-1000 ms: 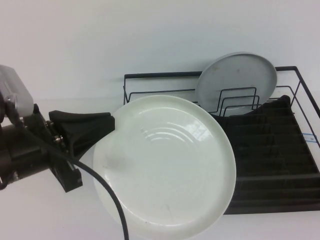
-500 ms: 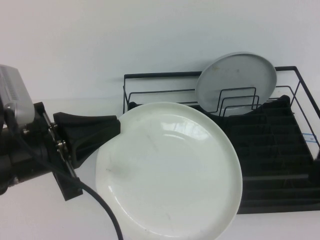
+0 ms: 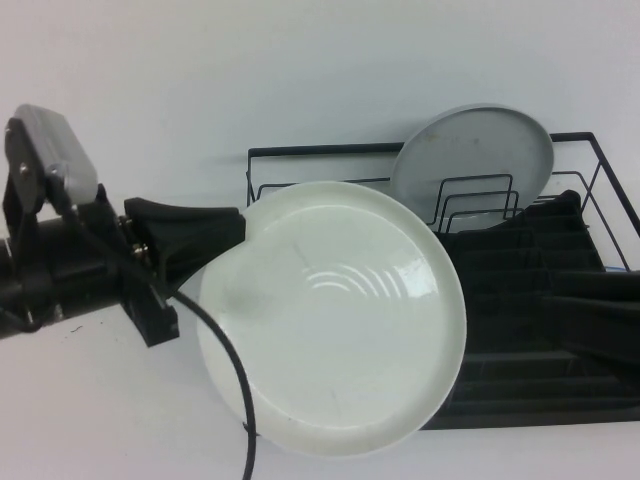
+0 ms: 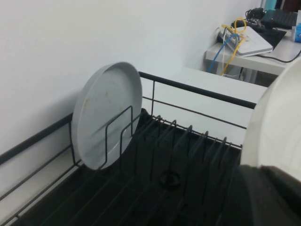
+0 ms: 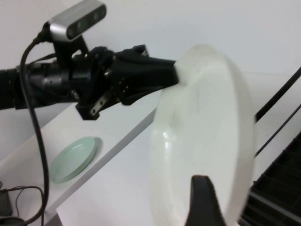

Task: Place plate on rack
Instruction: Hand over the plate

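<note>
Nearest in the high view is the round glossy white plate (image 3: 335, 320), held in the air in front of the left part of the rack, its face turned up toward the camera. It has a low raised rim, faint concentric rings catching the light at its centre, and a few small dark specks on the glaze. The left end effector (image 3: 215, 240), black and wedge-shaped, comes in from the left and is clamped on the plate's upper-left rim; a black cable (image 3: 235, 380) loops from the arm across the plate's lower-left edge.

The right end effector (image 5: 202, 197) shows at the right edge of the high view, over the rack. In the right wrist view one dark finger rises just before the plate's lower edge, and the other is out of frame; its jaws stand wide apart, holding nothing. That view also shows a pale green round dish (image 5: 73, 157) lying on the white table (image 5: 113, 136), well apart from the plate.

Behind the plate sits the rectangular black wire dish rack (image 3: 545, 330) with its ribbed drip tray; the plate hides its near-left corner. Farthest back, a duller grey round plate (image 3: 472, 165) stands on edge against the upright divider loops (image 3: 475, 205), leaning toward the rack's rear rail.
</note>
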Controlling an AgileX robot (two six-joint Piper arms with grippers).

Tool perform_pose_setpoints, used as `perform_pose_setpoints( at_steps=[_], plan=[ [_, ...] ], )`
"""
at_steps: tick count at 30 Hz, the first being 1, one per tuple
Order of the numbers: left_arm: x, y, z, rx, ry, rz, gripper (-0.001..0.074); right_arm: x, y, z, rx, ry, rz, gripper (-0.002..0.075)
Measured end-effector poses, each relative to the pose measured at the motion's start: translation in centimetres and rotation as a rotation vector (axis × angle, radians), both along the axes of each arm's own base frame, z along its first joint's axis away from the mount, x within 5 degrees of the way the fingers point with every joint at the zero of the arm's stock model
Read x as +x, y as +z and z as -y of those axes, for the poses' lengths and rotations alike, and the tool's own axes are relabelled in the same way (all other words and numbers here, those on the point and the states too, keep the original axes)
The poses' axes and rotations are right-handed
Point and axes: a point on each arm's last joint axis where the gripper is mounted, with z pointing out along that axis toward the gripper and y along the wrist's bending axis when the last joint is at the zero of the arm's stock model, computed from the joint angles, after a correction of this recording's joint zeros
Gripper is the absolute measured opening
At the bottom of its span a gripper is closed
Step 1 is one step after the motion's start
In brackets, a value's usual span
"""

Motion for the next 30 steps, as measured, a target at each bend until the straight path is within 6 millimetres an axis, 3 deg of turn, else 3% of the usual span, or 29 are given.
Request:
perform_pose_setpoints(
  at_steps=[9,15,20,26,30],
  plan=[
    [2.2,0.1,2.4,0.027,-0.045,-0.001,0.0003,3.5,-1.4,-3.3,-0.012,0.085,-0.048,0.0468],
    [2.3,0.1,2.7,0.042,-0.035,0.004,0.0003,5.5,-1.8,-4.1,-0.028,0.086,-0.062,0.0459],
    [2.3,0.2,2.7,0.039,-0.042,0.005,0.0003,6.3,-1.9,-4.5,-0.026,0.1,-0.07,0.0363],
    [2.2,0.2,2.8,0.032,-0.056,0.008,0.0004,7.0,-2.5,-4.4,-0.065,0.078,-0.081,0.0163],
    [2.1,0.2,2.8,0.03,-0.059,0.008,0.0005,7.1,-2.8,-4.3,-0.091,0.07,-0.083,0.0137]
  ],
)
